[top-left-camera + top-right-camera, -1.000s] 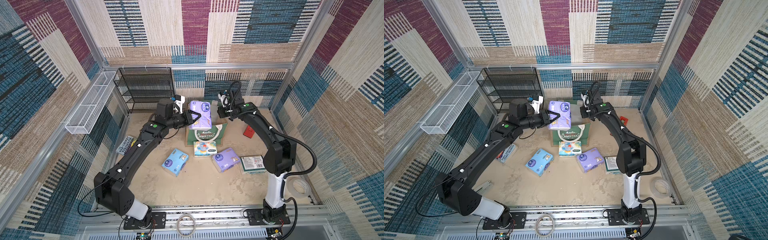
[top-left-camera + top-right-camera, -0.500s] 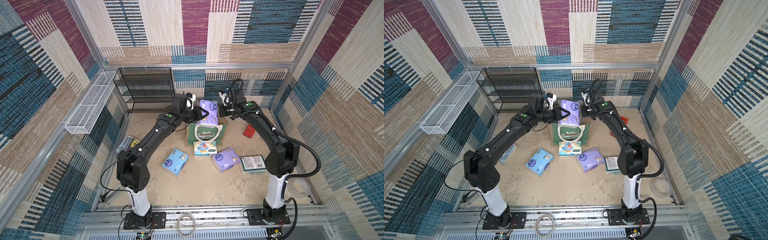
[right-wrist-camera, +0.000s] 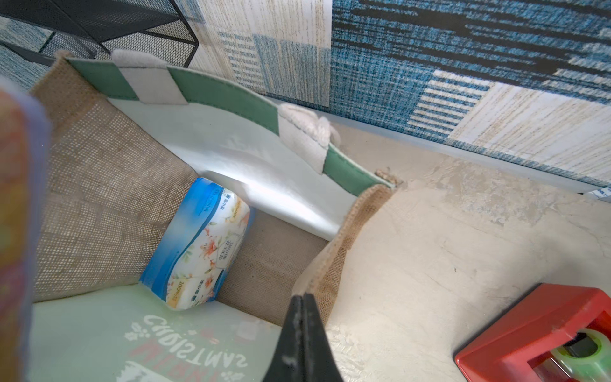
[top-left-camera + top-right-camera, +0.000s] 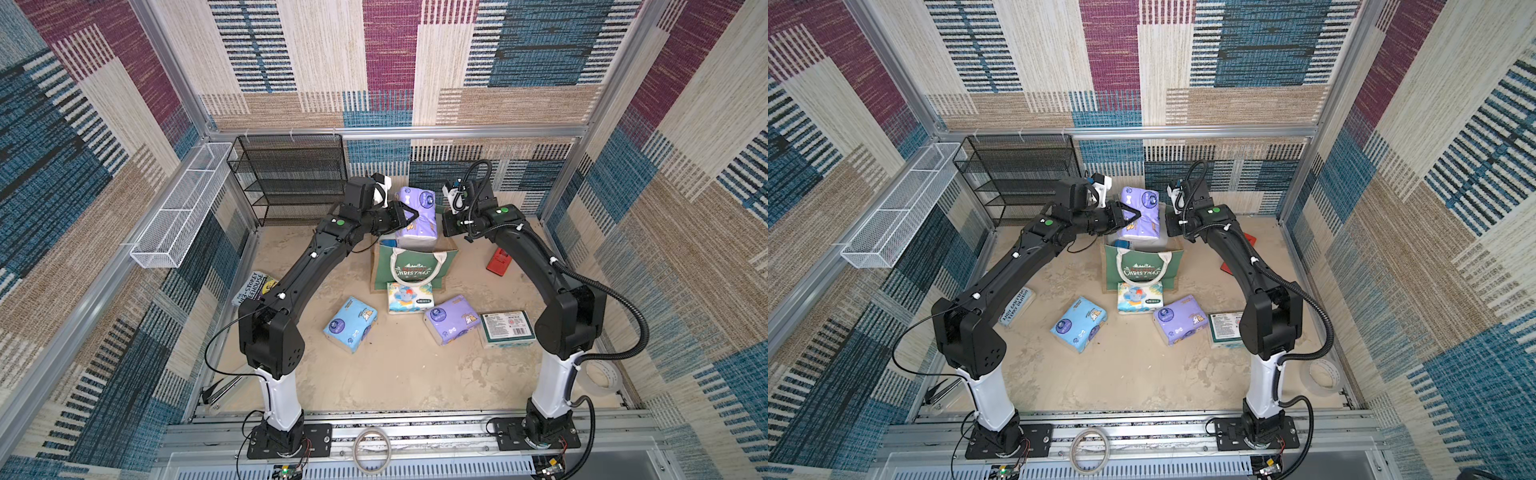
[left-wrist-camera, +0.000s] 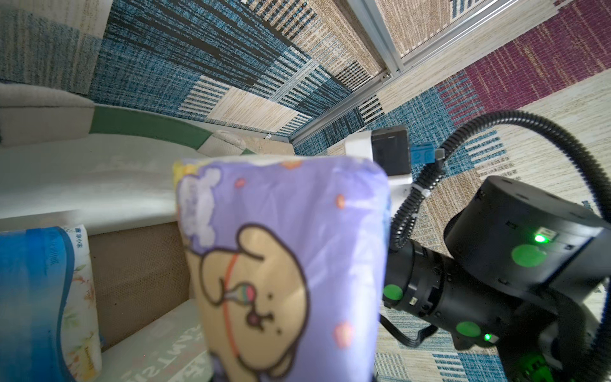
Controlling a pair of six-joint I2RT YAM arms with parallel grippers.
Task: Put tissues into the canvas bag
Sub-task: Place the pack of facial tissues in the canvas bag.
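Note:
My left gripper is shut on a lilac tissue pack, held upright just above the mouth of the canvas bag; in the left wrist view the lilac pack hides the fingers. In the right wrist view my right gripper is shut, its tips pinching the bag's jute side rim. A deeper blue pack lies inside the bag. On the floor in front lie a light blue pack, an elephant pack, another lilac pack and a flat green-and-white pack.
A black wire-mesh shelf stands behind the bag at the left, with a white wire basket on the left wall. The Treehouse book lies at the left, a red object right of the bag, a tape roll near the right arm's base.
My left arm has carried the lilac pack to the right, over the bag's mouth. My right gripper has closed on the bag's side rim.

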